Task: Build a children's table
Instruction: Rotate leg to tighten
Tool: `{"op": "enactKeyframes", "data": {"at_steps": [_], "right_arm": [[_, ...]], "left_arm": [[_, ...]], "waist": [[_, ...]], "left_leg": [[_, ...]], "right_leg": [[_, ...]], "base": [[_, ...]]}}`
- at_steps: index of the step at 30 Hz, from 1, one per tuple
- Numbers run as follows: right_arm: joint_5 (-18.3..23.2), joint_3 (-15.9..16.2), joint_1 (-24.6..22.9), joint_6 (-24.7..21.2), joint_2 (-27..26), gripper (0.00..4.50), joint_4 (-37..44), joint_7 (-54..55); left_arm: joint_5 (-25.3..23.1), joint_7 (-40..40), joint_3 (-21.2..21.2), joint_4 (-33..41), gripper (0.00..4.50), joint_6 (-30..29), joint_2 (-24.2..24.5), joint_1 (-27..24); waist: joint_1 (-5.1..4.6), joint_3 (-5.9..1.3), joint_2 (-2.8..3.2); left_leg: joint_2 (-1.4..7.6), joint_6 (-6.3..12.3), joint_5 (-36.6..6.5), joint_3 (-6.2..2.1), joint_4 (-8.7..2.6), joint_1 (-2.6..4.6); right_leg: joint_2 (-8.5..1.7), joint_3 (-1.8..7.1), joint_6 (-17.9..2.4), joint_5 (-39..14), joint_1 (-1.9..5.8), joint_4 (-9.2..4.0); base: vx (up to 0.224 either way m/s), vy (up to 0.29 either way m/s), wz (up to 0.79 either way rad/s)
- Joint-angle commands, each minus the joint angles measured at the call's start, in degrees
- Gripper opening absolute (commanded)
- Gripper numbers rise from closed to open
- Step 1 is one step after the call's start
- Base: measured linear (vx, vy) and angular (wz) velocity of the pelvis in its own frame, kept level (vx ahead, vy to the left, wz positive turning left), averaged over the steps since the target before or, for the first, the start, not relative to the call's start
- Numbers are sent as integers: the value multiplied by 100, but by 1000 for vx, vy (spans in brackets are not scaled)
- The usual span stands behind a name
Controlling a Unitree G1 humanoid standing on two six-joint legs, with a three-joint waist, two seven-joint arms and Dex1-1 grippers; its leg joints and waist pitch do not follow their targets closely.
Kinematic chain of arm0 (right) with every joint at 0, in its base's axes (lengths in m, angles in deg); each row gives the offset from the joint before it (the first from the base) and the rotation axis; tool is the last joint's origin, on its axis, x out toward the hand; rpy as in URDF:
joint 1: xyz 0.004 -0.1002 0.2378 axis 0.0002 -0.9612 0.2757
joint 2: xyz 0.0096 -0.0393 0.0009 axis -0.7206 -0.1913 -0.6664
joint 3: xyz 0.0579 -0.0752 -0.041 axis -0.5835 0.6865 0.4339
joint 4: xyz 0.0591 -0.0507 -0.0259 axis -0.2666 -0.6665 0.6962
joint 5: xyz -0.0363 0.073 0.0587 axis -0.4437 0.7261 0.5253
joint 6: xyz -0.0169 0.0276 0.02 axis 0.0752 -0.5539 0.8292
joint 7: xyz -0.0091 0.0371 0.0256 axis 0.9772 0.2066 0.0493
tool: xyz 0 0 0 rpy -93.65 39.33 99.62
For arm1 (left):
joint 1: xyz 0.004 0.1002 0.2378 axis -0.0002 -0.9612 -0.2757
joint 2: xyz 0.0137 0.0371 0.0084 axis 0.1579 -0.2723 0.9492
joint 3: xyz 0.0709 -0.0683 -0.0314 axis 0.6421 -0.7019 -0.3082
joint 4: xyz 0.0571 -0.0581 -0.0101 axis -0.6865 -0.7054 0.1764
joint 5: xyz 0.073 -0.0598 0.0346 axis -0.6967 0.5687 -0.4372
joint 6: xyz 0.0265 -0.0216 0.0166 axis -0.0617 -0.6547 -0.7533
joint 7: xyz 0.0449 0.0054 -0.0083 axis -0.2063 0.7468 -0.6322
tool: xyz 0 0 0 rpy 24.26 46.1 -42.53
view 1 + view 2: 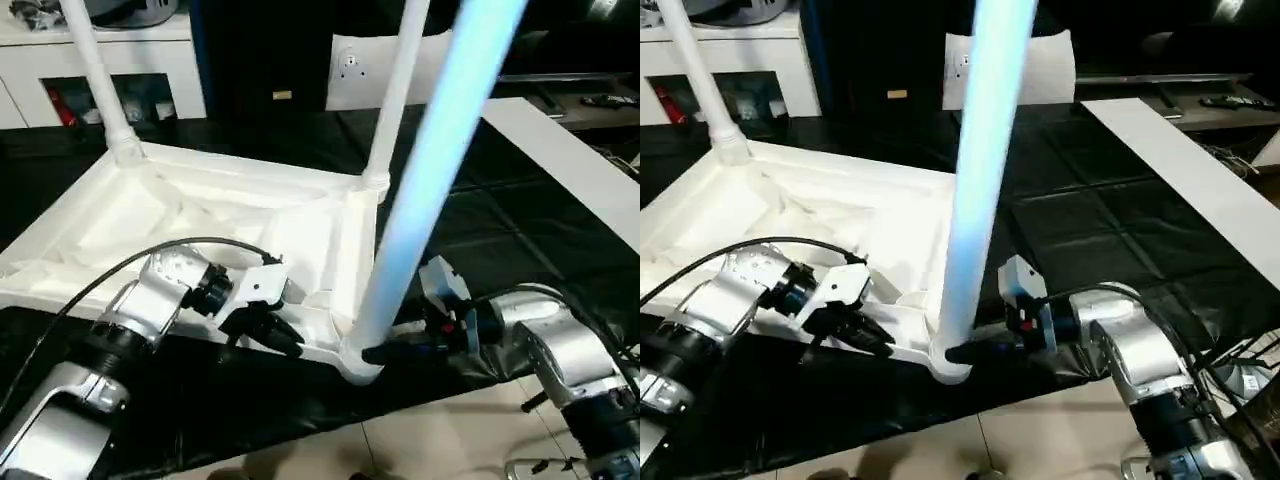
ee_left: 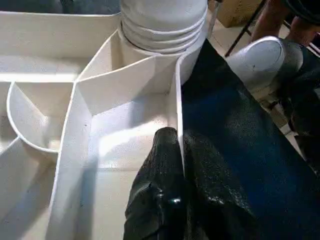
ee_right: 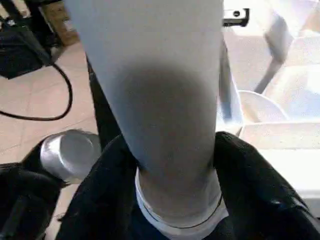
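Left gripper [image 2: 181,150] is clamped on the tabletop [image 1: 200,215] rim. Right gripper [image 3: 170,165] is clamped around the near corner leg [image 1: 420,190] base.

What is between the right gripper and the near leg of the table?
Nothing visible. The right gripper has its two fingers around the base of the near leg, just above the corner socket of the tabletop.
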Motion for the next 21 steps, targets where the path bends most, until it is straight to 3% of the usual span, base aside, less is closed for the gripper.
{"op": "enactKeyframes", "data": {"at_steps": [1, 11, 15, 17, 20, 21], "right_arm": [[104, 52, 76, -61, 31, 207, 51, -109], [300, 55, -99, -396, -116, 196, 299, 79], [241, -154, -273, -739, -640, 196, 491, 1198], [127, -200, -328, -812, -902, 196, 512, 1699], [-116, -233, -382, -897, -1339, 196, 492, 2514], [-321, -264, -366, -931, -1742, 196, 375, 3207]], "left_arm": [[6, 151, 72, 59, 0, 167, -60, 225], [83, -47, -72, -7, 0, 88, -110, 176], [43, -1079, -366, 309, 0, -630, -297, 1], [91, -1464, -497, 524, 0, -959, -440, -109], [58, -2113, -636, 910, 0, -1454, -717, -297], [-9, -2712, -742, 1137, 0, -1827, -1032, -404]], "waist": [[-13, -388, 9], [-1, -389, 20], [-30, -361, 44], [-68, -347, 5], [-161, -341, 11], [-231, -342, 2]], "left_leg": [[103, 319, -859, 29, -393, -34], [101, 278, -855, 30, -393, -31], [97, 141, -1009, 17, -413, -21], [65, 87, -1183, 12, -410, -8], [51, 29, -1195, -16, -425, -27], [46, 36, -1223, -17, -419, -41]], "right_leg": [[-345, 307, -882, -1757, 379, -443], [-343, 308, -842, -1792, 384, -448], [-344, 297, -782, -2038, 366, -473], [-352, 269, -583, -2602, 359, -549], [-350, 245, -370, -2939, 361, -587], [-345, 245, -349, -2961, 360, -589]], "base": [[0, 0, 0], [0, 0, 0], [0, 0, 0], [0, 0, 0], [0, 0, 0], [0, 0, 0]]}}
